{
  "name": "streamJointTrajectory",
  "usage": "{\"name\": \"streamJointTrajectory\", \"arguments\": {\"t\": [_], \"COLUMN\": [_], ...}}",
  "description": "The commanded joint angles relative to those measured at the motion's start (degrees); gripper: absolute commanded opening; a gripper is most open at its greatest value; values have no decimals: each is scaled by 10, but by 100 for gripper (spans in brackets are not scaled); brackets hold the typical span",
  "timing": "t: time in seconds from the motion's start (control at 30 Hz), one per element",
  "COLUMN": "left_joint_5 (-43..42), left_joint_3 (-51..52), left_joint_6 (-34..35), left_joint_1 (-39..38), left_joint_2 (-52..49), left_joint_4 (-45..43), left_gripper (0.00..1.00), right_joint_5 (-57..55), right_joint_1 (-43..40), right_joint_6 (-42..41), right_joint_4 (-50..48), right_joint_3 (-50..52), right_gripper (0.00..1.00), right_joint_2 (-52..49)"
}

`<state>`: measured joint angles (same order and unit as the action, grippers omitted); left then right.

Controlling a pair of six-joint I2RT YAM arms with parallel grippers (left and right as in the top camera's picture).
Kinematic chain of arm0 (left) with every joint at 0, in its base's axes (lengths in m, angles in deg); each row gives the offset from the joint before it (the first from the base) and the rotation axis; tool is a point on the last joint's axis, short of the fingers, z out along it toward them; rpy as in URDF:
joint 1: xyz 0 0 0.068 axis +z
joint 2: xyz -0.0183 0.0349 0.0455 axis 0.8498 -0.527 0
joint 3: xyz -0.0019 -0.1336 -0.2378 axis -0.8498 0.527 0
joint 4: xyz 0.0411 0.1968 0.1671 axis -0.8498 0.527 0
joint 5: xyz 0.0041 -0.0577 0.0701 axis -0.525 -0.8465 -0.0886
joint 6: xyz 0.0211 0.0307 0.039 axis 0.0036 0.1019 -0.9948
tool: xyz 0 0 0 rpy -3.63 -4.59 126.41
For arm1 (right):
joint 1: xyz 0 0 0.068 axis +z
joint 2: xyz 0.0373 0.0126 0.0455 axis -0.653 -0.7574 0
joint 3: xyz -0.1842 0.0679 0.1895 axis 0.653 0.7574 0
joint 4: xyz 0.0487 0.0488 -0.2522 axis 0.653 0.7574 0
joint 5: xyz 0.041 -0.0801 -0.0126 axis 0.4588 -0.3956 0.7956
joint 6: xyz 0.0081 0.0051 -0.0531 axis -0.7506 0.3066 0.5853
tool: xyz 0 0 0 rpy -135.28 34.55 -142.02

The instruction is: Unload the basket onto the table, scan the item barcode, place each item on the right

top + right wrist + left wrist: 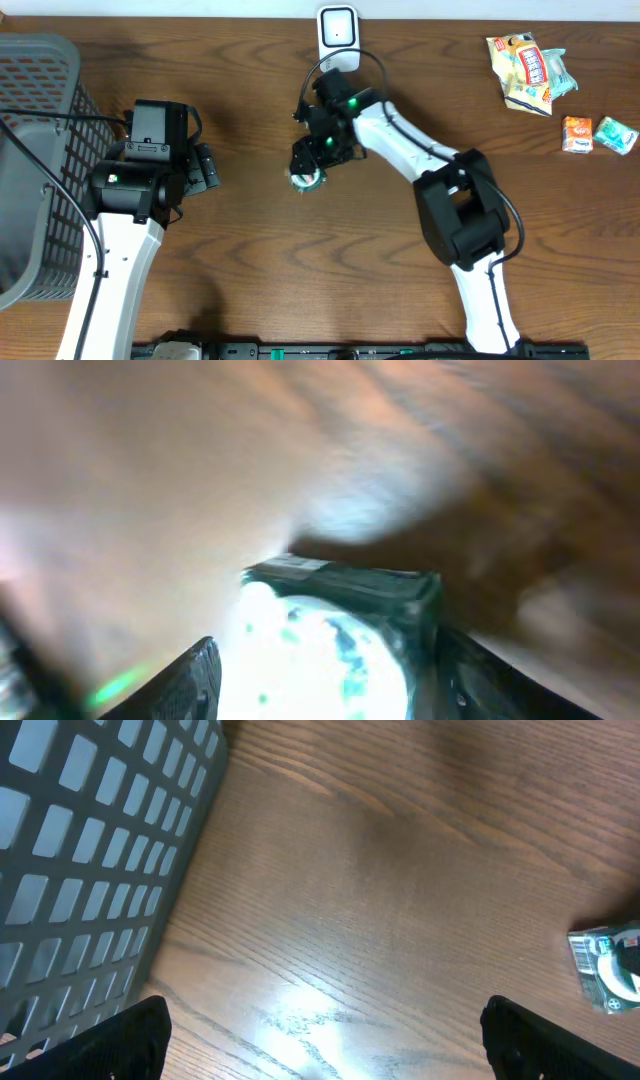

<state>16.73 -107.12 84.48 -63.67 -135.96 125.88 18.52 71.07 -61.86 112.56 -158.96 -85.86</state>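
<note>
1. Left gripper: it sits left of the scanner, on the near side, next to the basket. Its fingers are spread fully and hold nothing. Only bare table shows between them.

2. Right gripper: it sits on the near side of the scanner, slightly left of it. The 2 fingers bracket the item with no visible gap, so the item reads as grasped. The right wrist view is blurred, so treat the grasp as a judgement.

3. Item location: it is on the near side of the scanner, apart from it and under the right gripper. Whether it rests on the table or is lifted cannot be told.

4. Progress: the pick-up appears done. Presentation to the scanner is not yet done, and a barcode shows on the item in the left wrist view. Remaining steps are to carry the item to the scanner and turn the coded face toward it.

5. Orientation: from overhead the item looks round, with no clear long axis. In the right wrist view its widest span runs finger to finger. The pale white-and-green face points at the wrist camera, and a dark green band marks the far edge. The face that carries the barcode shows in the left wrist view.

6. Far zone: a snack bag and 2 small packs lie well right of the scanner.
</note>
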Motion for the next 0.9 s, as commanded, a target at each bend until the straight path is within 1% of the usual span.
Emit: {"name": "streamJointTrajectory", "arguments": {"t": [0.0,0.1,0.2,0.3,0.43,0.53,0.63,0.7,0.87], "left_joint_5": [2,2,2,2,2,2,2,2,2], "left_joint_3": [-8,-8,-8,-8,-8,-8,-8,-8,-8], "left_joint_6": [3,3,3,3,3,3,3,3,3], "left_joint_1": [-1,-1,-1,-1,-1,-1,-1,-1,-1], "left_joint_2": [-2,-2,-2,-2,-2,-2,-2,-2,-2], "left_joint_4": [2,2,2,2,2,2,2,2,2], "left_gripper": [98,98,98,98,98,98,98,98,98], "right_joint_5": [174,246,242,222,144,43,-41,-84,-135], "right_joint_1": [-15,-25,-30,-28,-16,-2,17,32,72], "right_joint_6": [73,113,115,114,97,63,59,65,133], "right_joint_4": [8,22,27,30,29,30,37,39,50], "right_joint_3": [2,2,2,2,2,2,2,2,2], "right_gripper": [63,65,65,68,70,76,84,90,98], "right_joint_2": [5,5,5,5,5,5,5,5,5]}}
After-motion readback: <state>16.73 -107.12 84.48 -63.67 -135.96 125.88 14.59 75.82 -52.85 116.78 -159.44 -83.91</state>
